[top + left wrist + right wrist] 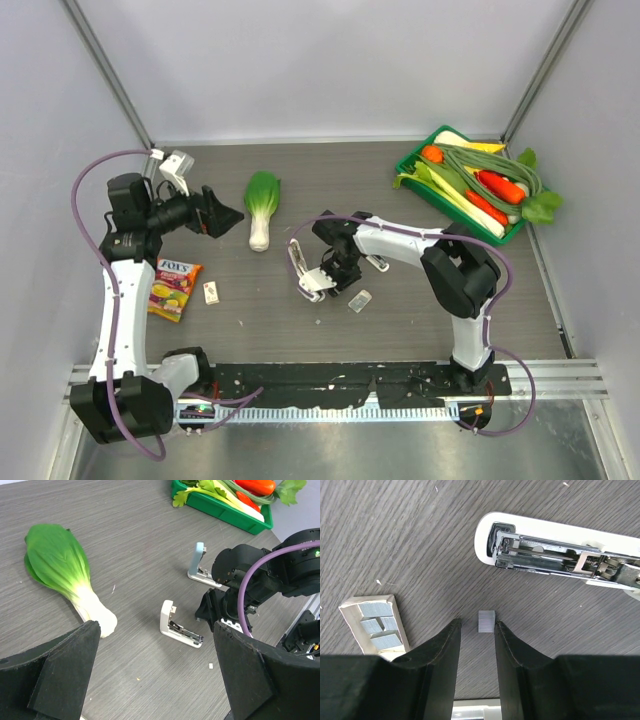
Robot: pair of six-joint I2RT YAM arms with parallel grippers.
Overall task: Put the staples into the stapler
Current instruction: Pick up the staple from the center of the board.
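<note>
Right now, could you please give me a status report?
Left pincer open, empty. Right pincer open, staple strip between its tips. Stapler open just beyond. Nothing between them.

A grey wood-grain table [330,185] stands enclosed by plain white walls [330,60] under even light.

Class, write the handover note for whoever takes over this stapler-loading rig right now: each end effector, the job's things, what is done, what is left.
Left end effector: wide open, empty, raised, facing the stapler.
Right end effector: low over the table, jaws narrowly open astride a loose staple strip; no firm grip shown.
Stapler lies open, metal channel exposed, just beyond the strip. Staple box sits open nearby, strips inside.
Done: stapler and box opened, one strip out.
Left: grip the strip, seat it in the channel, close the stapler.
</note>
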